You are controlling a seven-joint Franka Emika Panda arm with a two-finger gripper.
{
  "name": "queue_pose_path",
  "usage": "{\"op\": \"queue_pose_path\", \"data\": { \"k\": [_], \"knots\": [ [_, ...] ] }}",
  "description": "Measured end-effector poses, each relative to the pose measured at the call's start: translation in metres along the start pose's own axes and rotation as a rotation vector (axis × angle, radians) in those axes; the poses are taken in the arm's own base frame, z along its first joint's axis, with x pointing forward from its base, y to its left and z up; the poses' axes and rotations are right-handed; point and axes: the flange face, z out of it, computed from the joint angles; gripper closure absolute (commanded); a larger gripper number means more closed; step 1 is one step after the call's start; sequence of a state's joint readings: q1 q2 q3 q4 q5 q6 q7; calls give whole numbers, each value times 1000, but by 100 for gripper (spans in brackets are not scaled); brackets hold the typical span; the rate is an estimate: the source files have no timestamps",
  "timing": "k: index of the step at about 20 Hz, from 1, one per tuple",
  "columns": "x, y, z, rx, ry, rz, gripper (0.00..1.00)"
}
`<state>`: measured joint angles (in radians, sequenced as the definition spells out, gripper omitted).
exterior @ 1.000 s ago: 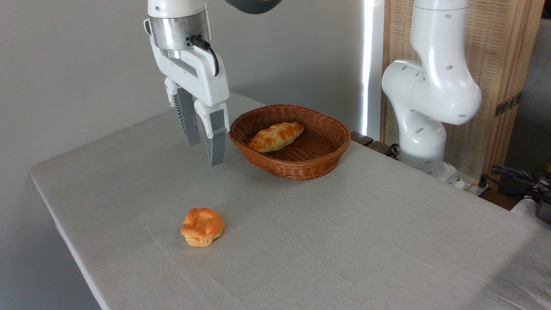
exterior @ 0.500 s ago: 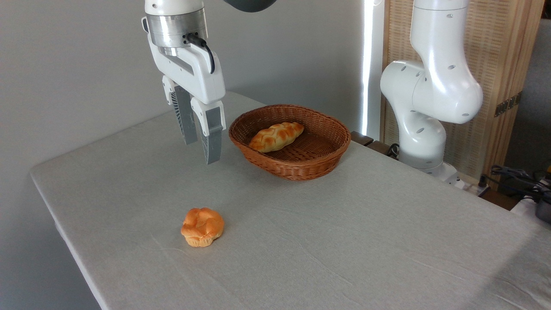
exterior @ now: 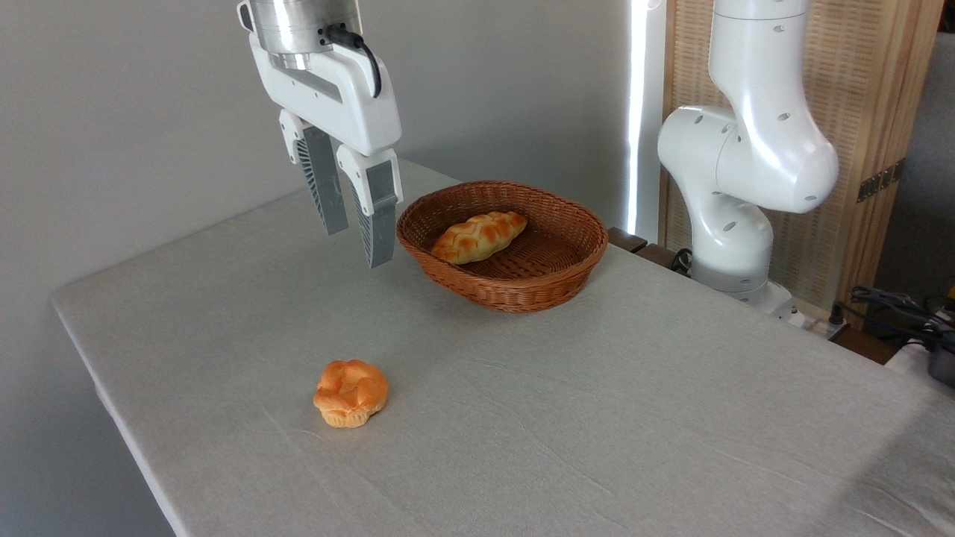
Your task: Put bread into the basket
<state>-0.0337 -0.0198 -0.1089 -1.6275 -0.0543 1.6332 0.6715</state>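
The long braided bread (exterior: 479,236) lies inside the oval wicker basket (exterior: 522,294), toward its left half, at the back of the table. My gripper (exterior: 359,242) hangs in the air just left of the basket's left rim, well above the tablecloth. Its two grey fingers (exterior: 379,224) point down with a gap between them and nothing held, so it is open.
A small round orange bun (exterior: 351,392) sits on the grey tablecloth (exterior: 597,418) near the front left. The arm's white base (exterior: 735,224) stands behind the table's right side. The table's left edge runs well away from the bun.
The gripper has risen and shifted slightly right, staying open and empty. The bread, basket and bun have not moved.
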Motion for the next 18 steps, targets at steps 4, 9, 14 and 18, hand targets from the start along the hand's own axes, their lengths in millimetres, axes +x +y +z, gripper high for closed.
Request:
{"op": "queue_pose_path", "data": {
  "k": [4, 9, 14, 18],
  "knots": [
    [-9, -21, -6, 6, 8, -38, 0],
    [-25, -38, -16, 13, 15, -66, 0],
    [-27, -40, -19, 16, 19, -67, 0],
    [-25, -39, -17, 14, 17, -64, 0]
  ]
}}
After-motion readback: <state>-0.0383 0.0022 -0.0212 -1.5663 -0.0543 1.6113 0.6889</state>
